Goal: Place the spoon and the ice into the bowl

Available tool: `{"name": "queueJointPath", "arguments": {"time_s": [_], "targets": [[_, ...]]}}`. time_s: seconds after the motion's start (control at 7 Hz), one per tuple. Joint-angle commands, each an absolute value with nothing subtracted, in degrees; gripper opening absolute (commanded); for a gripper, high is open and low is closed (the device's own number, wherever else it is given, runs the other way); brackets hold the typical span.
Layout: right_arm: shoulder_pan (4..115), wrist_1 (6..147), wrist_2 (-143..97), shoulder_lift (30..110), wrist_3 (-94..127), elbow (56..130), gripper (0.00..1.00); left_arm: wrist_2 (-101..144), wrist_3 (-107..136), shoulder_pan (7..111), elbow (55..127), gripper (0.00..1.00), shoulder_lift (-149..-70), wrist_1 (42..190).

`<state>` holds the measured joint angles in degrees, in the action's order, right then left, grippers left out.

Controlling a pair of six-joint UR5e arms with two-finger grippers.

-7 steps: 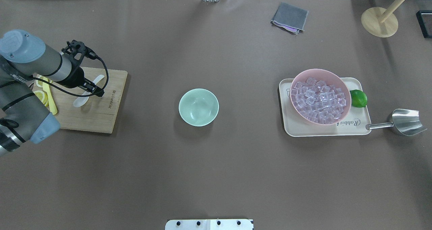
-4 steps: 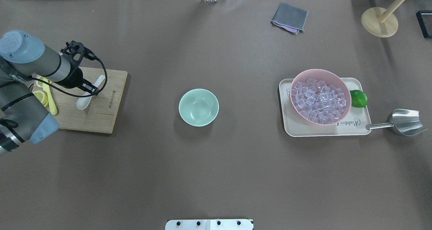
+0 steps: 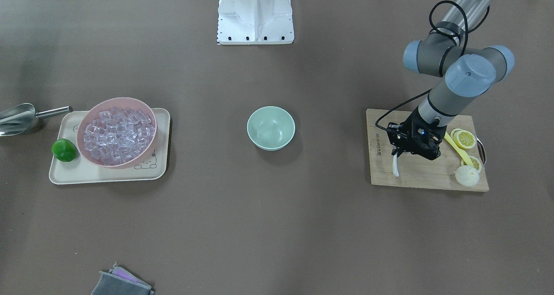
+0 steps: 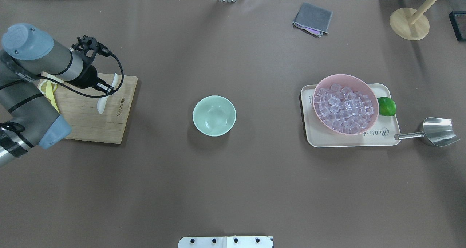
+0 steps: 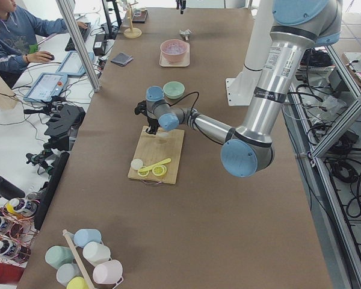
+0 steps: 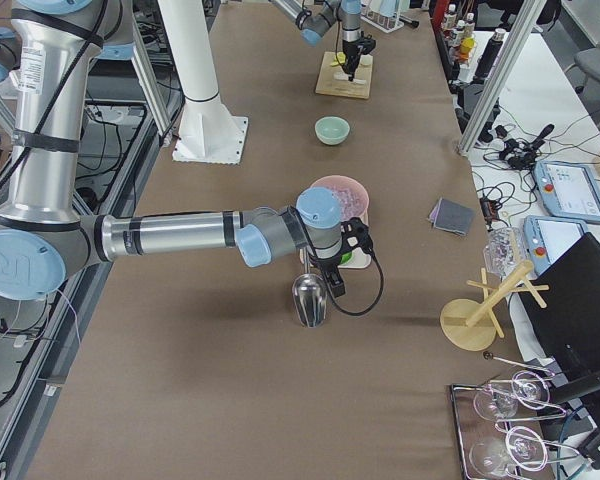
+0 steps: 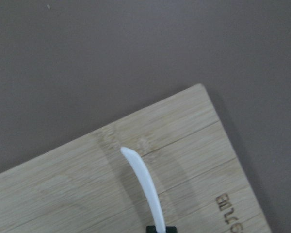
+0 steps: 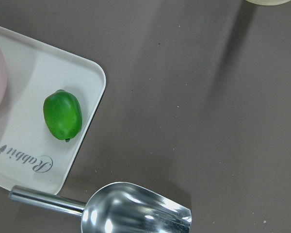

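Note:
My left gripper [image 4: 108,90] is shut on the white spoon [image 4: 102,101] and holds it tilted just above the wooden cutting board [image 4: 87,122]. The front view shows the spoon [image 3: 394,166] hanging below the gripper [image 3: 396,155]. In the left wrist view its handle [image 7: 144,182] sticks out over the board. The mint-green bowl [image 4: 214,115] stands empty mid-table, well apart to the right. The ice [image 4: 344,106] fills the pink bowl [image 4: 364,82]. My right gripper [image 6: 330,280] shows only in the exterior right view, over the metal scoop; it is wide open.
Lemon slices [image 3: 464,139] and a yellow spoon [image 3: 458,151] lie on the board. The pink bowl and a lime [image 4: 386,106] sit on a cream tray [image 4: 320,138]. The metal scoop [image 4: 438,131] lies beside the tray. A grey cloth [image 4: 313,18] and wooden stand [image 4: 409,24] are at the far edge.
My left gripper closed on the white spoon and lifted it off the board. The spoon turned from lying flat to tilted on edge and shifted toward the board's far right corner.

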<state>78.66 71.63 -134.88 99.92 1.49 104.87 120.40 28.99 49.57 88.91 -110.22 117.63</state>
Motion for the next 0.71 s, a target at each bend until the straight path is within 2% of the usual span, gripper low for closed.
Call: {"name": "queueJointPath", "arguments": {"time_s": [0.0, 0.29, 0.57], "targets": [[78.58, 71.63, -134.74, 99.23, 1.58, 104.85, 0.98, 121.46, 42.73, 46.00, 92.18, 0.00, -117.12, 116.02], [77.36, 71.54, -135.35, 95.65, 8.38, 105.46, 0.98, 120.33, 53.83, 37.57, 92.03, 0.00, -125.47, 115.14], [75.59, 71.54, -135.35, 95.27, 11.42, 106.17, 0.98, 115.76, 55.20, 35.16, 89.48, 0.00, -128.14, 115.22]]}}
